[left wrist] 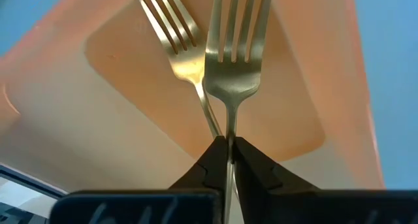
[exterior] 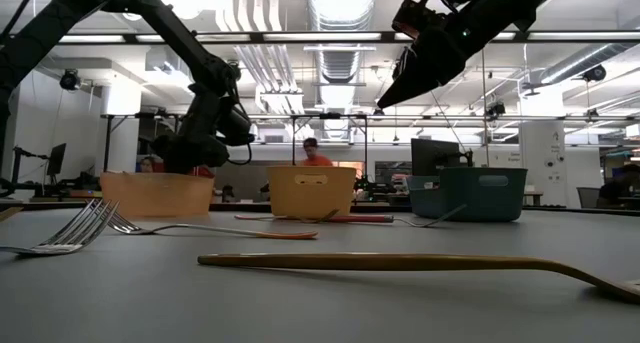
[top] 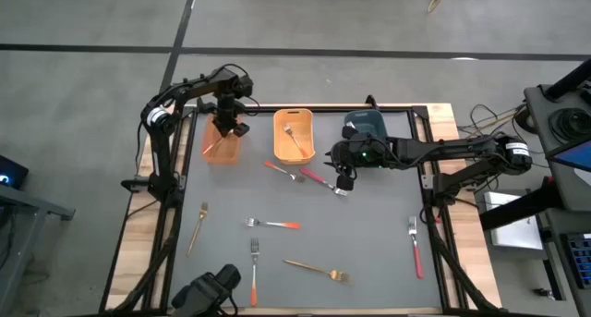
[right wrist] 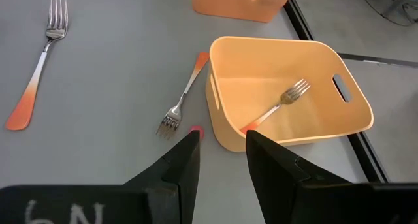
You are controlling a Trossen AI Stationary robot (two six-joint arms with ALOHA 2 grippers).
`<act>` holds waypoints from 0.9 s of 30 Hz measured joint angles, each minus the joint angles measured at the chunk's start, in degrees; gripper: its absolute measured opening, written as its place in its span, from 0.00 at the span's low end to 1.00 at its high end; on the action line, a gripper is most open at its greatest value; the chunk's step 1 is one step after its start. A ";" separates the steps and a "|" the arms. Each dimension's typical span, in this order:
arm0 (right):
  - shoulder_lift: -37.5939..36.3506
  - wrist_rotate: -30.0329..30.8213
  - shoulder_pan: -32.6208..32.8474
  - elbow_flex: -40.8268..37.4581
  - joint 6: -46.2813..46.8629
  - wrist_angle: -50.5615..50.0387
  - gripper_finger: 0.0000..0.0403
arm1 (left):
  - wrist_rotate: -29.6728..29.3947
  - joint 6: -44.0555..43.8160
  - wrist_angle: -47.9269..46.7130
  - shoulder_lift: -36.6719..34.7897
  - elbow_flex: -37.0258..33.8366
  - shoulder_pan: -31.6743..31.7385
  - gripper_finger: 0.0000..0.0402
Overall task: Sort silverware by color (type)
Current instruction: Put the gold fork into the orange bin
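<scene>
Gold fork (left wrist: 230, 61), clamped in left jaws above the orange bin (top: 222, 143) at eleven o'clock; right jaws gaped; seven forks awaited sorting on the table (top: 369, 234)

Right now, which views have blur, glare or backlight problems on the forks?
Low view: nearest gold fork soft, too close to the lens; ceiling lights leave the arms as silhouettes. Left wrist view: held gold fork fills the frame, left gripper dark and soft below it. Right wrist view: evenly lit, fork in yellow bin crisp. High view: even light, forks small.
</scene>
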 joint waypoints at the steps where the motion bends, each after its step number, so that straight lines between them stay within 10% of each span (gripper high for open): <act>1: 0.00 0.00 0.00 0.01 0.01 -0.01 0.29 | 0.00 -0.01 0.05 0.00 0.00 0.00 0.01; 27: 0.00 -0.01 -0.01 0.01 -0.05 -0.17 0.29 | -0.24 -1.10 2.05 -0.01 -0.02 0.00 0.03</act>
